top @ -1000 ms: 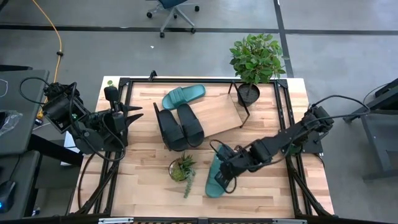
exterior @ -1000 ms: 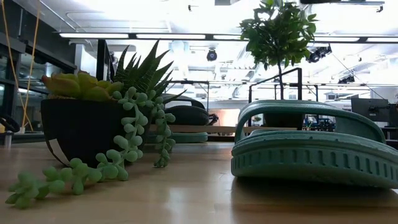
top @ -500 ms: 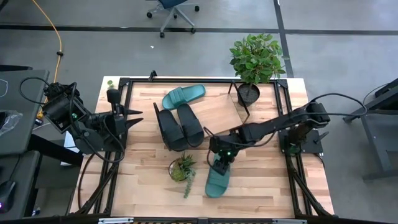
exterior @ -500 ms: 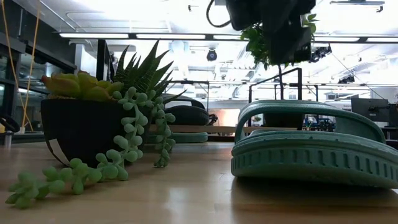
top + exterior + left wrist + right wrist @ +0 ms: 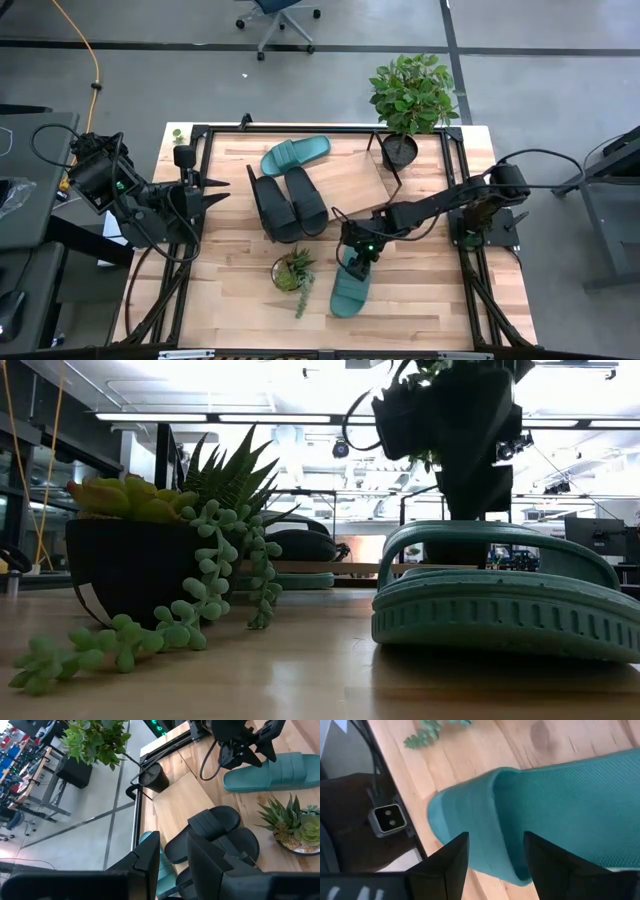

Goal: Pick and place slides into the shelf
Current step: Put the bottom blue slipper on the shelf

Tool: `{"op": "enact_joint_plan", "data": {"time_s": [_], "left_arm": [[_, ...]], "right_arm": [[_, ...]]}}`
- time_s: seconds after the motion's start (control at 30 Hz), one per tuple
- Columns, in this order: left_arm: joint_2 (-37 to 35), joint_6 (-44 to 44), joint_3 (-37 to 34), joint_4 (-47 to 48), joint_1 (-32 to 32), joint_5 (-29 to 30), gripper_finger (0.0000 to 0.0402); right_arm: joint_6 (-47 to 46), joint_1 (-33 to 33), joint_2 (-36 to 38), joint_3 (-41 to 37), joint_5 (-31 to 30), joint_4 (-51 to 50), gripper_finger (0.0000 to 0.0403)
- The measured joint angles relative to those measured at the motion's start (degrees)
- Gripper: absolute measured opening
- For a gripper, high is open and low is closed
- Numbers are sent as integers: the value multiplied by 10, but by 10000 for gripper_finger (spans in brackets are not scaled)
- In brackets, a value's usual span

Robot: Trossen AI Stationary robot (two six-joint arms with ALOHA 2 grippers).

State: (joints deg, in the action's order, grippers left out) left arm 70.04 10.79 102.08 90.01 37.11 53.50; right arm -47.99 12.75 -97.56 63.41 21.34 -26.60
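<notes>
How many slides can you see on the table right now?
4: two black slides side by side on the shelf, one teal slide behind them, another teal slide under the right gripper.

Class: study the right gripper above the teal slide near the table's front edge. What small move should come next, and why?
Probably lower the open right gripper so its fingers straddle the strap of the teal slide, then close. It hovers just above the slide, not gripping it, and the slide lies off the shelf.

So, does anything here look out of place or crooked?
One teal slide lies alone on the table near the small succulent pot, away from the shelf. The other teal slide and the black pair lie at mixed angles there.
</notes>
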Motion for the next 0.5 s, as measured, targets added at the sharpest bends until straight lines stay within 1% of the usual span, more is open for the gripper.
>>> {"op": "enact_joint_plan", "data": {"time_s": [0.23,0.4,0.5], "left_arm": [[0,0,0,0,0,0,85],[0,2,0,0,0,0,85],[0,6,0,0,0,0,85]], "right_arm": [[5,0,-17,-6,3,34,177],[15,0,-50,-6,38,56,177],[19,5,-58,-6,47,89,177]]}}
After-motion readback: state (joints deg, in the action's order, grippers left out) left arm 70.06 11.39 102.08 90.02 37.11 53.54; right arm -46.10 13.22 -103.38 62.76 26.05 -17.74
